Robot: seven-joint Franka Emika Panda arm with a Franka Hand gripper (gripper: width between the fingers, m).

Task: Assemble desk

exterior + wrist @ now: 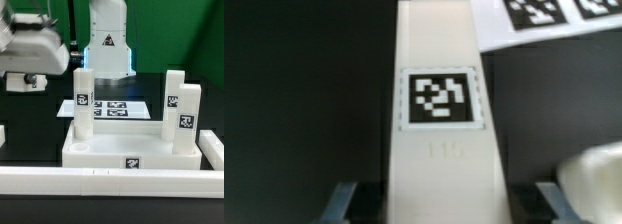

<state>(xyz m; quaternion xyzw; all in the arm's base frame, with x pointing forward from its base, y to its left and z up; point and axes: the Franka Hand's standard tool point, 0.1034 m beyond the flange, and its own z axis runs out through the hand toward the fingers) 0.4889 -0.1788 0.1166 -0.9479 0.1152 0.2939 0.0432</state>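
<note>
The white tabletop (100, 150) lies at the middle of the exterior view with three white tagged legs standing in its corners: one at the back left (85, 100) and two on the right (172, 95) (188, 118). A fourth leg (443, 60) fills the middle of the wrist view lengthwise, tag facing the camera. My gripper (448, 205) is shut on its near end, one finger (345, 203) on each side. In the exterior view the gripper (28, 82) hangs high at the left, off the tabletop, and the held leg cannot be made out there.
The marker board (112, 108) lies behind the tabletop and shows past the held leg (553, 12). Long white border bars run along the front (100, 182) and the right (213, 150). The arm's base (108, 45) stands at the back. A blurred white shape (589, 185) sits close beside the gripper.
</note>
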